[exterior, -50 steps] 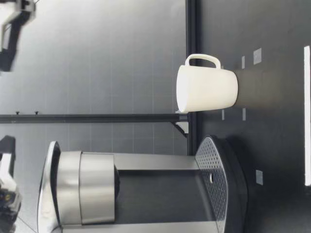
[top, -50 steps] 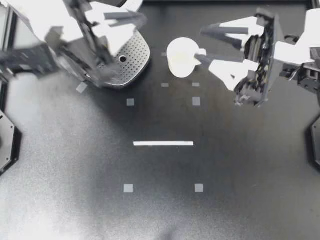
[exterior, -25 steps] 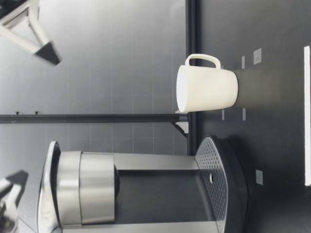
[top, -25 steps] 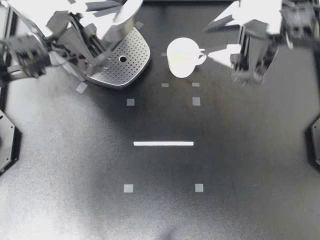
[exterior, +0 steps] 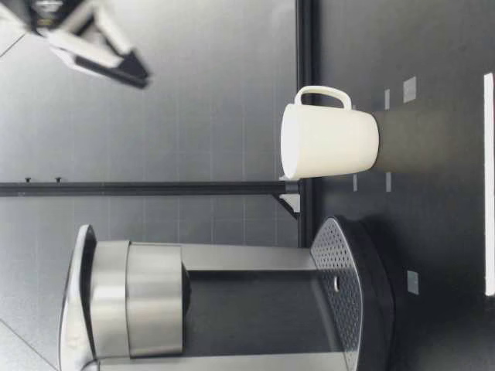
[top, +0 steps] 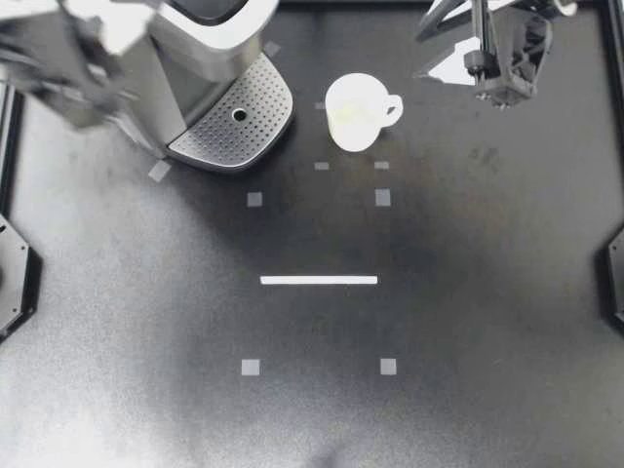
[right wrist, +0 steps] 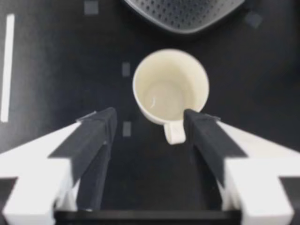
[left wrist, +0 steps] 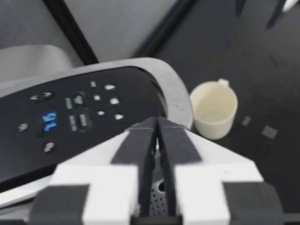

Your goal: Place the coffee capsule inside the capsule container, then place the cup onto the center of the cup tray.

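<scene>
**Cup beside the tray, both grippers off the table**

The cup (top: 356,112) stands upright on the black table (top: 439,341). It is just beside the cup tray (top: 239,122) but apart from it, and its handle points away from the tray. The tray is the perforated grey plate at the foot of the coffee machine (top: 195,44).

My right gripper (top: 419,56) hangs at the far edge of the table, near the cup on its handle side. Its fingers (right wrist: 101,133) are spread wide and grasp nothing. In the right wrist view the cup shows between them and ahead, with the handle turned toward the gripper, and neither finger touches it.

My left arm (top: 58,54) is only a blur beside the machine in the top view. The left wrist view shows my left gripper (left wrist: 155,125) with its two fingers pressed together and nothing between them. It hangs beside the machine's dark button panel (left wrist: 70,117), and the cup sits beyond the panel's rim.

In the low view a gripper (exterior: 116,54) hangs high above the table, well clear of the cup. I cannot tell from that view which arm it belongs to.

A white strip (top: 319,280) and small grey squares (top: 382,198) mark the table nearer the middle.
</scene>
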